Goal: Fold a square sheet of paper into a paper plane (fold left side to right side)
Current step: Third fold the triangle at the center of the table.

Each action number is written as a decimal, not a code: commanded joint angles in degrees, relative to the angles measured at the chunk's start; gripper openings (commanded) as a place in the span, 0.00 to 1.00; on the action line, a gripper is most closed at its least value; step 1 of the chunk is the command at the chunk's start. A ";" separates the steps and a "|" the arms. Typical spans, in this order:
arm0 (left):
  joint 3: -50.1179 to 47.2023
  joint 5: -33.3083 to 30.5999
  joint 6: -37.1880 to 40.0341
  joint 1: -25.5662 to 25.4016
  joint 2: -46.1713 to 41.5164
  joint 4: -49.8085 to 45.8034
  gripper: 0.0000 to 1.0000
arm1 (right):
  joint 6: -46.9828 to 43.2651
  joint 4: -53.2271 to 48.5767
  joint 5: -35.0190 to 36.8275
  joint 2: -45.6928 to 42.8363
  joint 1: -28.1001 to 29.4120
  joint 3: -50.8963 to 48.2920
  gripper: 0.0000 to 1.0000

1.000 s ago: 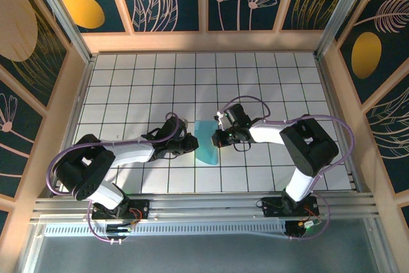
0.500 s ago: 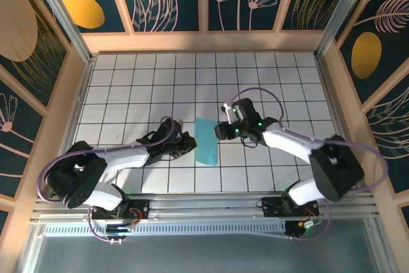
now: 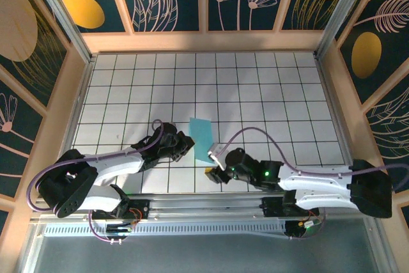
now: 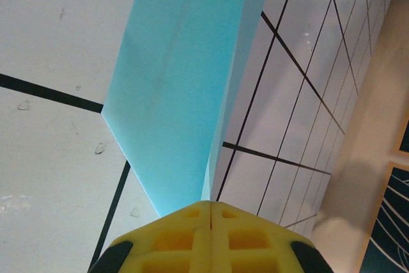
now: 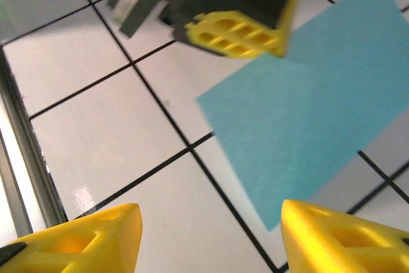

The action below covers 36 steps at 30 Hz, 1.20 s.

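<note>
The square sheet of paper [image 3: 202,137], folded into a narrow light-blue strip, is laid on the gridded table [image 3: 268,94] just ahead of the two arms, near the middle of the front rows of tiles. The left tool [image 3: 186,145] is seen fully closed at the strip's left edge, and in the left wrist view the paper [image 4: 179,94] is caught at the seam of the yellow tips, one flap raised beside it. The right tool [image 5: 214,238] is held with its jaws wide apart and nothing between them, just short of the sheet's near corner [image 5: 307,119].
</note>
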 commanded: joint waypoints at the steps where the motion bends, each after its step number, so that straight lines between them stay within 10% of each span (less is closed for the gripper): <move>1: -0.42 0.03 -3.58 -0.42 0.10 1.60 0.00 | -4.78 7.16 10.64 4.32 3.13 0.67 0.60; 15: -0.04 1.18 -3.94 -1.21 2.98 3.69 0.00 | -10.21 15.44 18.79 17.96 4.42 4.63 0.58; 36: 0.02 -0.79 -1.83 -1.32 0.86 0.45 0.09 | -8.35 12.19 16.57 22.89 2.79 8.17 0.00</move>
